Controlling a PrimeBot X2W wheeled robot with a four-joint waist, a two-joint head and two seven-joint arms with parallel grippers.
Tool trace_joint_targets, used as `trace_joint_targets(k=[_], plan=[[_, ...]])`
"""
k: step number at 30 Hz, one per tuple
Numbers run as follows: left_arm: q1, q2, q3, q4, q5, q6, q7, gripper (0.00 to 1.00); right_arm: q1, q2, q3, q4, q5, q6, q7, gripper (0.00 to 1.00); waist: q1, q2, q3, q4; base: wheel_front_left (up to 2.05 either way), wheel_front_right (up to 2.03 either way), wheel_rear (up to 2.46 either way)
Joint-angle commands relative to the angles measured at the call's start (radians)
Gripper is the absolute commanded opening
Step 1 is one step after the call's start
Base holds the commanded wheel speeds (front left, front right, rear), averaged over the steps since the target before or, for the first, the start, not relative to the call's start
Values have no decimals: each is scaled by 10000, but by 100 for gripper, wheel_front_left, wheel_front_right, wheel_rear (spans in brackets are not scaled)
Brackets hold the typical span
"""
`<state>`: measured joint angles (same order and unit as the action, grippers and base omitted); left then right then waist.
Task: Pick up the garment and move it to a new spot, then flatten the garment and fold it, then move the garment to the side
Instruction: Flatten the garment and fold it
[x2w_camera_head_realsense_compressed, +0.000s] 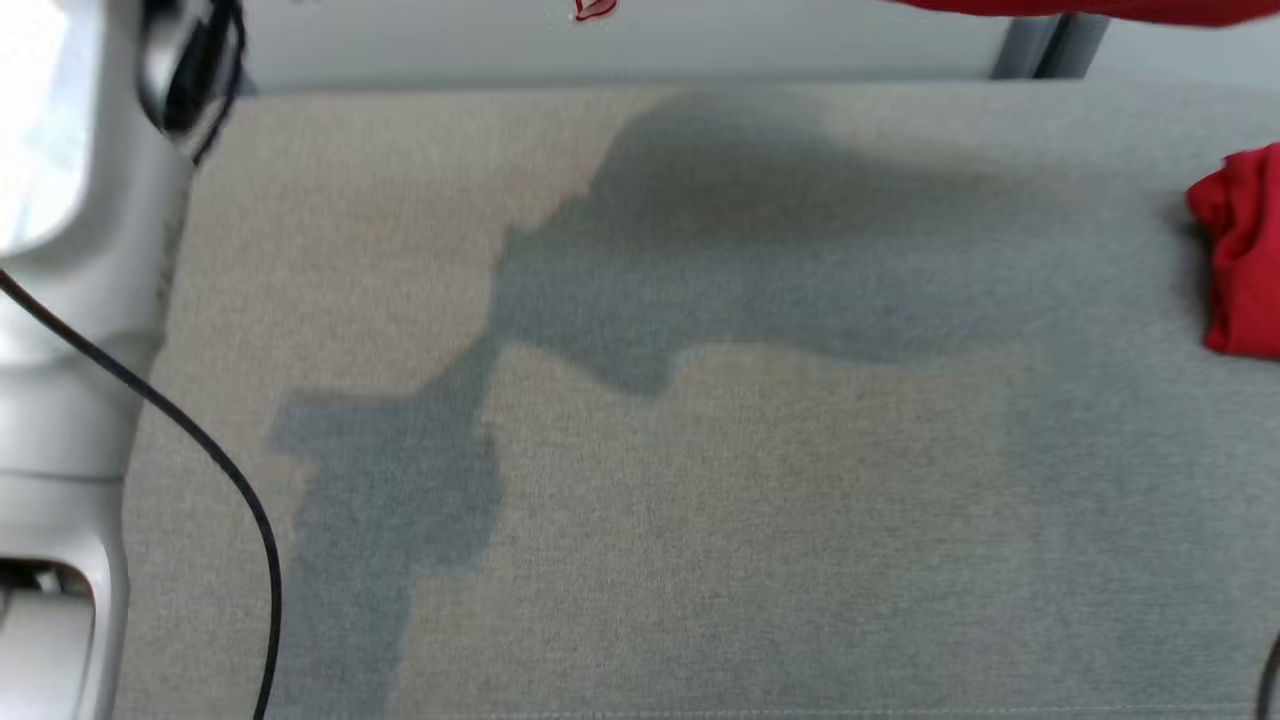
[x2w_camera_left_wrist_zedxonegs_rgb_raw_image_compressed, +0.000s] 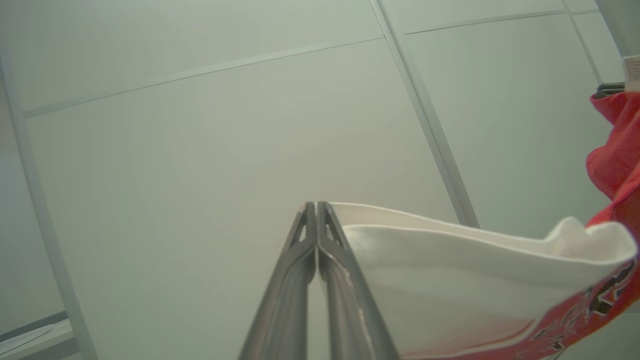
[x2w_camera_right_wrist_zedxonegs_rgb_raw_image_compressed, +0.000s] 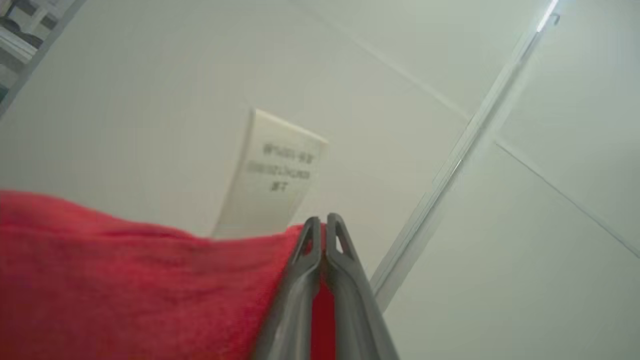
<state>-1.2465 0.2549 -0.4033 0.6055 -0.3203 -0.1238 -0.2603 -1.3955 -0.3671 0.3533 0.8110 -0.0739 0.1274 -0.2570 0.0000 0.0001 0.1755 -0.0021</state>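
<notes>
The garment is red with a white part and printed lettering. In the left wrist view its white edge (x2w_camera_left_wrist_zedxonegs_rgb_raw_image_compressed: 450, 260) runs off to the right from the tips of my left gripper (x2w_camera_left_wrist_zedxonegs_rgb_raw_image_compressed: 316, 205), which is shut on it and points up at pale panels. In the right wrist view, red cloth (x2w_camera_right_wrist_zedxonegs_rgb_raw_image_compressed: 125, 280) with a white label (x2w_camera_right_wrist_zedxonegs_rgb_raw_image_compressed: 275, 175) hangs to the left of my right gripper (x2w_camera_right_wrist_zedxonegs_rgb_raw_image_compressed: 324, 217), shut with red cloth between its fingers. In the head view, red parts of the garment show at the top right (x2w_camera_head_realsense_compressed: 1100, 8), and a separate red cloth lies on the table at the right edge (x2w_camera_head_realsense_compressed: 1245, 250).
A table covered in grey cloth (x2w_camera_head_realsense_compressed: 700, 480) spreads below, with dark shadows across it and its far edge near the top. My pale left forearm (x2w_camera_head_realsense_compressed: 80, 300) rises at the left, trailing a black cable (x2w_camera_head_realsense_compressed: 200, 450). A grey post (x2w_camera_head_realsense_compressed: 1050, 45) stands behind the table.
</notes>
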Motion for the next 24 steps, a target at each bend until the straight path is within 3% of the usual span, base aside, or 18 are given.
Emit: trace_joint_targets(k=[1,4,10,12,17,24], plan=[[372,580,78,-287,-174,-65,-10,0,801,318,212,24,31,33,-44,0,0,-1,1129,269,0,0,0],[1489,726,-254,-548,-308,-66,-12,0,1945,564,413,118,320,33,-45,0,0,-1,1834,228,0,0,0],[3217,838,-530,-999,-444,-67,-13,0,3900,915,-362,-835,978,33,-46,0,0,-1,2228,3,0,0,0],[4244,1027,-398,-1620,-331,-68,-13,0,5282,1040,-1084,-1822,1236,33,-46,0,0,-1,2070,-134,0,0,0],[5810,1521,116,-2562,78,-68,-14,0,7162,1160,-1682,-2887,1367,33,-46,0,0,-1,1667,-378,0,0,0],[8522,1821,677,-3552,620,-66,-14,0,9181,889,-2296,-3242,1534,33,-47,0,0,-1,870,-541,0,0,0]])
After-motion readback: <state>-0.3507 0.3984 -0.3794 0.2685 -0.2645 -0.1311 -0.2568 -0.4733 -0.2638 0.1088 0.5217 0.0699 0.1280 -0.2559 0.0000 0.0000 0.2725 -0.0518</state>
